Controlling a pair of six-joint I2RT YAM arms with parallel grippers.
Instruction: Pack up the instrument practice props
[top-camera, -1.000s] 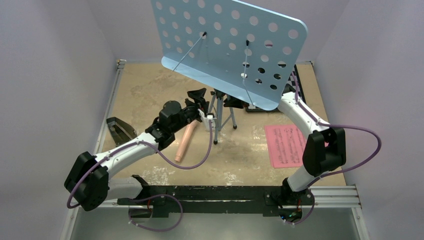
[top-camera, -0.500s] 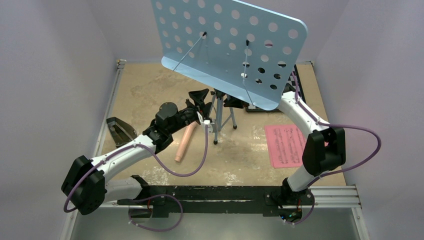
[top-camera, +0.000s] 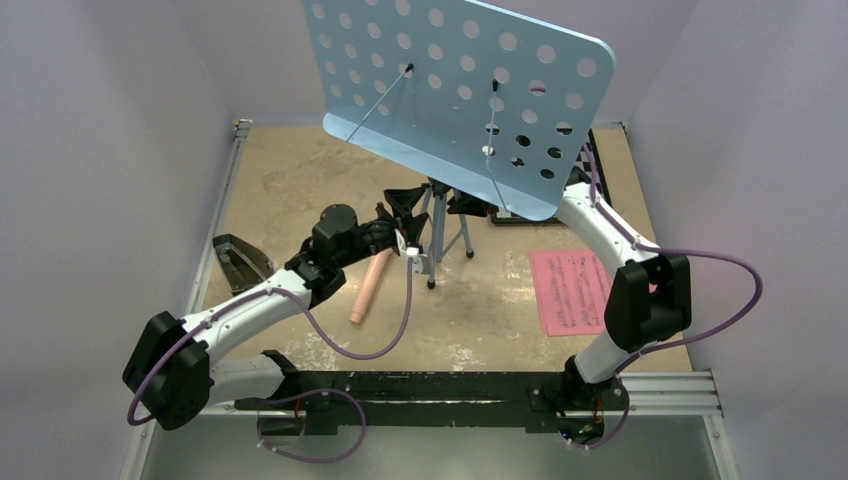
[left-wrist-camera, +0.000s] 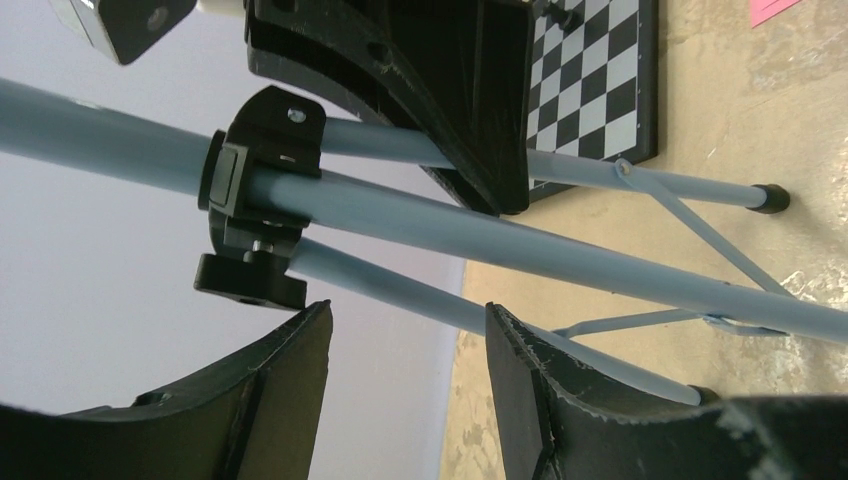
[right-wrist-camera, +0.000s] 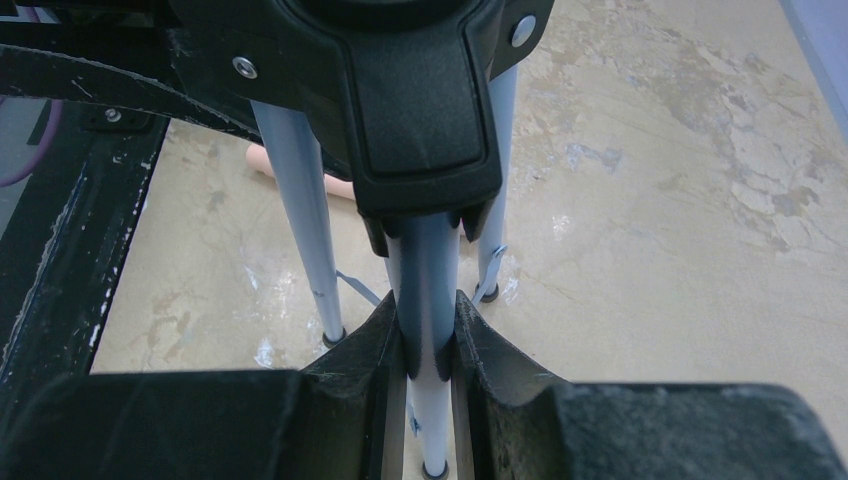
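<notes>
The light-blue perforated music stand (top-camera: 460, 90) is upright on its tripod (top-camera: 447, 228) mid-table. My right gripper (right-wrist-camera: 428, 322) is shut on one of the stand's legs just below the black hub (right-wrist-camera: 420, 100); the desk hides all but its fingers from above. My left gripper (top-camera: 408, 222) is open beside the tripod, and one leg (left-wrist-camera: 380, 283) passes just past its fingertips (left-wrist-camera: 497, 320). The peach-pink recorder (top-camera: 368, 285) lies under the left forearm. Pink sheet music (top-camera: 570, 290) lies flat at the right. The black metronome (top-camera: 240, 262) stands by the left edge.
A black-and-white chessboard (top-camera: 598, 150) lies behind the stand at the back right, and also shows in the left wrist view as the chessboard (left-wrist-camera: 590, 70). Pale walls close in three sides. A black rail (top-camera: 440, 388) with the arm bases runs along the near edge.
My left gripper has edged right, closer to the tripod legs. The right arm and the stand have not moved.
</notes>
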